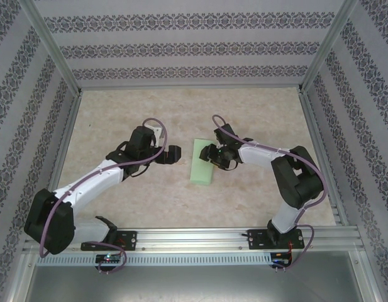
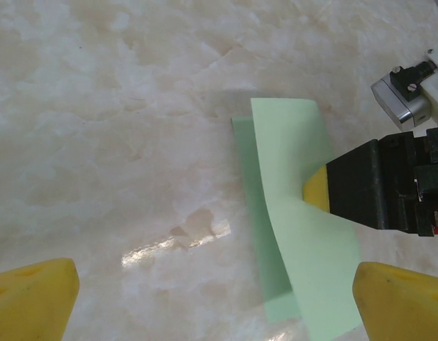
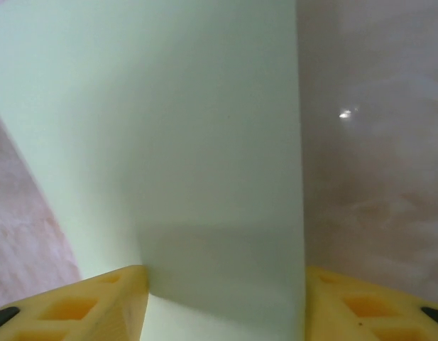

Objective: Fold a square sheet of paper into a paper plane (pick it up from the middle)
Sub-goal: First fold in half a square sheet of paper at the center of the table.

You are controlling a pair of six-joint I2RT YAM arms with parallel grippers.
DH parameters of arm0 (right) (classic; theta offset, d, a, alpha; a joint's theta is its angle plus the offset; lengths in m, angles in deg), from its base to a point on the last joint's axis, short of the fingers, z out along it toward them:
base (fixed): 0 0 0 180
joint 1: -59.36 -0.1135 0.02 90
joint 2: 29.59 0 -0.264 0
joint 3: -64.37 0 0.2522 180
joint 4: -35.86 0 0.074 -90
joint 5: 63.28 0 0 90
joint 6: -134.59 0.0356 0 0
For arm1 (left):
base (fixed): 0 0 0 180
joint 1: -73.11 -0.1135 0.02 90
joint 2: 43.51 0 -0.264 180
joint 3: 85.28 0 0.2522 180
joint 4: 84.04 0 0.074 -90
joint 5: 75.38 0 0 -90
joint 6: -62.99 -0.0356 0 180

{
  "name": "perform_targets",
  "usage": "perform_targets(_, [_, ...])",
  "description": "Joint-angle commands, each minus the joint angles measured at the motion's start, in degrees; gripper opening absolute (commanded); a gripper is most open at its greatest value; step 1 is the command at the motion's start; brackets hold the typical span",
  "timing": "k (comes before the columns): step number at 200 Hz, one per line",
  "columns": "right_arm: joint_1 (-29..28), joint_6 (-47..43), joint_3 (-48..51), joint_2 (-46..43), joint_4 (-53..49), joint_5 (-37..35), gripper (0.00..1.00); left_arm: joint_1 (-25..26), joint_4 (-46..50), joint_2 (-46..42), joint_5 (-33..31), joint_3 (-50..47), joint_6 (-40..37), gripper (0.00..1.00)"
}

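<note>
The pale green sheet of paper (image 1: 200, 165) lies mid-table, folded into a narrow rectangle rather than a pointed dart. In the left wrist view its top layer (image 2: 297, 213) curls up off the lower layer (image 2: 258, 234). My right gripper (image 1: 213, 158) sits over the paper's right edge, one yellow fingertip (image 2: 315, 190) against the raised layer. In the right wrist view the gripper (image 3: 226, 312) is open, and the paper (image 3: 204, 142) spans the gap between its fingers. My left gripper (image 1: 174, 154) hovers open just left of the paper, its jaws (image 2: 215, 305) holding nothing.
The marble-patterned table top (image 1: 256, 119) is bare around the paper. Patterned walls with metal frame posts (image 1: 49, 44) enclose it. An aluminium rail (image 1: 200, 238) carrying both arm bases runs along the near edge.
</note>
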Motion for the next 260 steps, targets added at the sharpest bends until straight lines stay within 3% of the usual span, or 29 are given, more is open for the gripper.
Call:
perform_targets(1, [1.0, -2.6, 0.4, -2.5, -2.0, -2.3, 0.57, 1.6, -2.2, 1.0, -2.4, 2.6, 0.6, 1.00])
perform_targets(82, [0.3, -3.5, -5.2, 1.7, -9.0, -7.0, 0.62, 3.1, -2.3, 5.8, -4.4, 4.9, 3.0, 0.93])
perform_targets(114, [-1.3, -1.3, -7.0, 2.4, -6.9, -5.4, 0.66, 3.1, -2.8, 6.3, -3.7, 4.8, 3.3, 0.93])
perform_targets(138, [-2.1, 0.3, -6.9, 2.4, -5.4, -6.2, 0.65, 3.1, -1.9, 8.2, -2.8, 5.8, 3.9, 0.86])
perform_targets(180, [-3.1, -1.7, -11.1, 5.3, -10.7, -8.9, 0.64, 2.9, -2.7, 12.3, 1.0, 8.1, 5.8, 0.60])
perform_targets(210, [-3.9, -1.5, -12.2, 4.7, -11.6, -9.9, 0.65, 2.9, -5.2, 17.1, 9.4, 10.6, 8.8, 0.67])
perform_targets(235, [-3.3, -0.5, -10.8, 4.2, -9.5, -8.7, 0.65, 2.8, -10.5, 20.0, 14.2, 9.4, 12.8, 0.63])
perform_targets(260, [-3.2, -0.4, -10.5, 4.2, -8.9, -8.0, 0.64, 2.6, -9.3, 23.1, 16.4, 10.7, 12.1, 0.59])
